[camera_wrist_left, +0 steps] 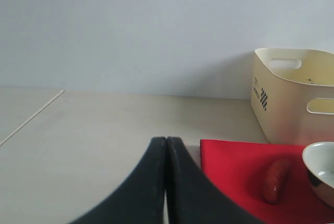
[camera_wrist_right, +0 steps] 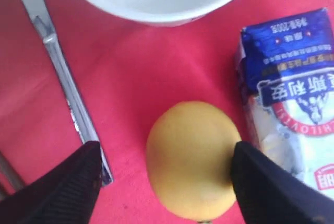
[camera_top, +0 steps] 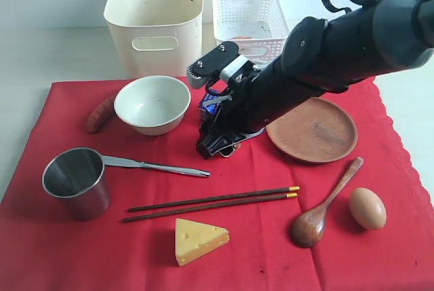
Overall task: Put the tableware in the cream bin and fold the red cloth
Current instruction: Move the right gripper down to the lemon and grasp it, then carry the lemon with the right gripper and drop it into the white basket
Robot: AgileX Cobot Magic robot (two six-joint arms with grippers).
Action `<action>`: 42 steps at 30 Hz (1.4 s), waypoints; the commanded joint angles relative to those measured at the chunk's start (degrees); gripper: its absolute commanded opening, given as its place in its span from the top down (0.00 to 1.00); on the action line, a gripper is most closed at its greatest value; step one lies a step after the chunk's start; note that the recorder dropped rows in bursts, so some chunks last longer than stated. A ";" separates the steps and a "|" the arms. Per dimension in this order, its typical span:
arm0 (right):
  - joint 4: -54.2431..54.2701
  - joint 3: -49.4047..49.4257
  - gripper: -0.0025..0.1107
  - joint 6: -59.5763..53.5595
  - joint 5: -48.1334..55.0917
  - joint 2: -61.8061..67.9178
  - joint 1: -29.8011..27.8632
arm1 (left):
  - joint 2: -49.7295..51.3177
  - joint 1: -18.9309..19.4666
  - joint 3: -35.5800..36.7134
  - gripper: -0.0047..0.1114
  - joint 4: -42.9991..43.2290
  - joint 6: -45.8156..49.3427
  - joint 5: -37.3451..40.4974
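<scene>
The red cloth [camera_top: 271,250] lies spread flat and carries the cream bowl [camera_top: 152,103], steel cup [camera_top: 76,181], steel knife [camera_top: 156,165], dark chopsticks [camera_top: 213,201], wooden plate [camera_top: 319,131] and wooden spoon [camera_top: 325,203]. The cream bin [camera_top: 154,16] stands behind the cloth. My right gripper [camera_wrist_right: 164,164] reaches low over the cloth's middle, open, with a lemon [camera_wrist_right: 190,158] between its fingers; one finger is at the lemon's side, the other stands apart by the knife [camera_wrist_right: 57,72]. My left gripper [camera_wrist_left: 166,145] is shut and holds nothing, off the cloth's corner [camera_wrist_left: 235,166].
A blue and white milk carton [camera_wrist_right: 292,98] stands right beside the lemon. A white perforated basket [camera_top: 247,16] sits next to the bin. A sausage [camera_top: 100,113] lies left of the bowl. Cheese [camera_top: 199,240] and an egg [camera_top: 367,207] rest near the front.
</scene>
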 commanded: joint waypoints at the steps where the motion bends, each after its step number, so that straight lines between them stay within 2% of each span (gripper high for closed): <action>1: -0.54 -0.63 0.38 -0.32 0.97 3.23 0.13 | -0.30 0.07 0.13 0.96 0.36 0.21 -0.11; 15: -1.26 -0.63 0.38 -0.20 -1.65 4.37 0.13 | -0.30 0.07 0.13 0.96 0.36 0.21 -0.11; 20: -1.25 -0.63 0.32 -0.99 -4.01 4.46 0.99 | -0.30 0.07 0.13 0.96 0.36 0.21 -0.11; 24: -1.16 -0.63 0.32 -1.54 -8.69 4.46 3.18 | -0.30 0.07 0.13 0.96 0.36 0.21 -0.11; 29: -1.61 -1.55 0.33 -1.66 -8.30 4.77 3.18 | -0.30 0.07 0.13 0.96 0.36 0.21 -0.11; 33: -1.74 -3.85 0.46 -1.76 -6.98 6.71 3.18 | -0.30 0.07 0.13 0.96 0.36 0.21 -0.11; 38: -1.74 -5.13 0.71 -1.87 -5.49 7.60 3.18 | -0.30 0.07 0.13 0.96 0.36 0.21 -0.11; 42: -1.74 -5.13 0.86 -1.72 -4.90 5.89 3.18 | -0.30 0.07 0.13 0.96 0.36 0.21 -0.11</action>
